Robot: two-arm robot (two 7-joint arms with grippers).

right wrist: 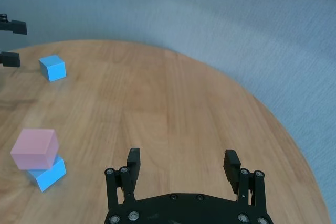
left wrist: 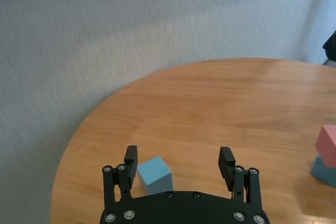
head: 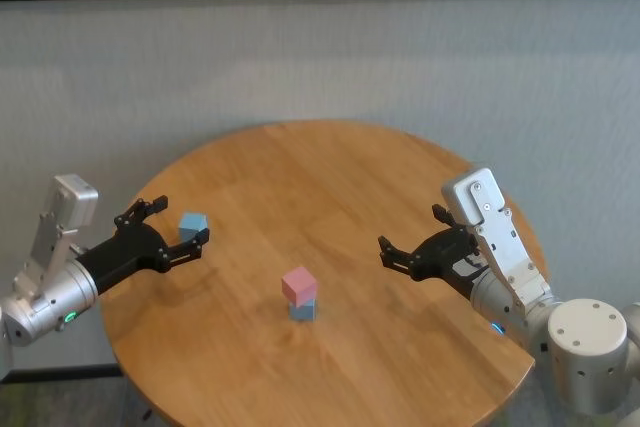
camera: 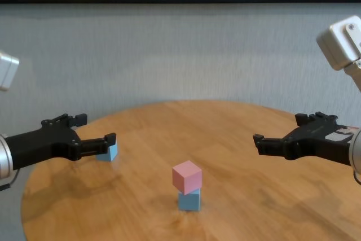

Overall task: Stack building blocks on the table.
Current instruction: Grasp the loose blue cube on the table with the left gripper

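Note:
On the round wooden table a pink block sits on top of a light blue block, slightly askew. A second light blue block lies on the table's left side. My left gripper is open with that block below its fingers, not squeezed; the block rests on the wood. My right gripper is open and empty on the right, hovering well away from the stack.
A pale grey wall stands behind the table. The table edge runs close under my right forearm. Bare wood lies between the stack and each gripper.

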